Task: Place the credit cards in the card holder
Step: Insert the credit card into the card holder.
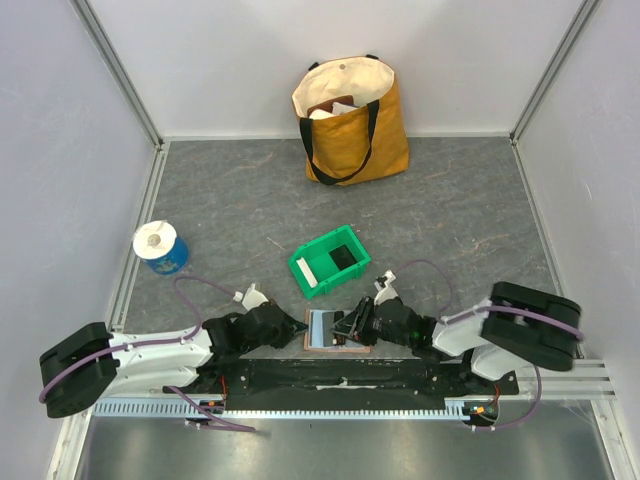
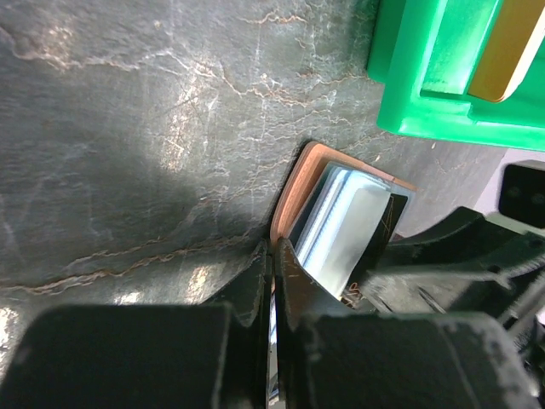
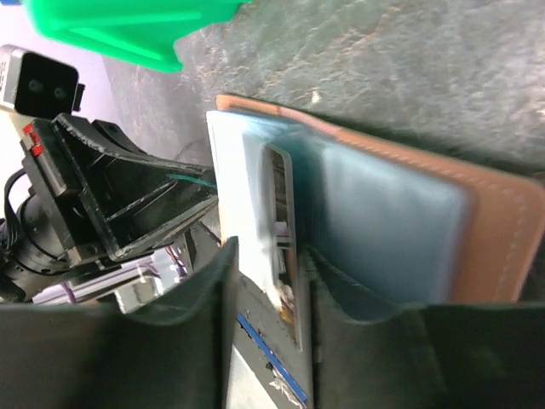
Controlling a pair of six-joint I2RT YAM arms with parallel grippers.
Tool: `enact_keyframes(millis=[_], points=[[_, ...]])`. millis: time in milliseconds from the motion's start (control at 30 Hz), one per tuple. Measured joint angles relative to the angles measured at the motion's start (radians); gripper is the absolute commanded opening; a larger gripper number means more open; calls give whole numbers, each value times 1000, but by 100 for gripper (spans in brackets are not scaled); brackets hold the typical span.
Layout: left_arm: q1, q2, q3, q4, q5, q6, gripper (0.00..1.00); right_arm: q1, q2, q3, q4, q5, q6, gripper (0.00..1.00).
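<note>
The terracotta-brown card holder (image 1: 322, 331) lies open between my two grippers near the table's front edge, its blue-grey lining (image 3: 383, 239) facing up. My left gripper (image 2: 274, 247) is shut on the holder's left flap (image 2: 294, 198), with the tips of the jaws against its brown edge. My right gripper (image 3: 271, 249) stands open with its fingers apart. Between them one credit card (image 3: 279, 213) stands edge-on in the holder's pocket. Two more credit cards, one white (image 1: 313, 269) and one black (image 1: 343, 258), lie in the green bin.
The green bin (image 1: 300, 266) sits just beyond the holder, close to both grippers. A yellow tote bag (image 1: 385, 125) stands against the back wall. A blue-and-white roll (image 1: 160, 247) stands at the left. Walls close in the table on three sides.
</note>
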Motion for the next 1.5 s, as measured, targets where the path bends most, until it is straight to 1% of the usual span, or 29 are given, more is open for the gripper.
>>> enact_keyframes(millis=[33, 100, 200, 300, 633, 767, 1033, 1333, 1400, 1467, 1500], points=[[0, 0, 0, 0, 0, 0, 2, 3, -44, 9, -62, 11, -10, 58], [0, -2, -1, 1, 3, 0, 2, 7, -136, 42, -196, 38, -43, 63], [0, -8, -5, 0, 6, 0, 2, 10, -223, 95, -351, 78, -93, 64], [0, -10, -5, 0, 6, 0, 2, 10, -237, 126, -457, 99, -124, 64], [0, -4, -5, 6, 8, 0, 2, 47, -191, 256, -672, 150, -169, 68], [0, -4, -5, 7, 8, 0, 2, 69, -173, 311, -758, 183, -184, 72], [0, -5, -5, 6, 8, 0, 2, 106, -154, 361, -832, 229, -205, 72], [0, -5, -5, 6, 8, 0, 2, 145, -88, 428, -878, 239, -266, 62], [0, -5, -5, 6, 8, 0, 2, 148, -72, 447, -892, 240, -281, 54], [0, -5, -5, 6, 8, 0, 2, 150, -60, 462, -913, 241, -298, 43], [0, -5, -5, 6, 8, 0, 2, 150, -55, 468, -924, 243, -306, 40]])
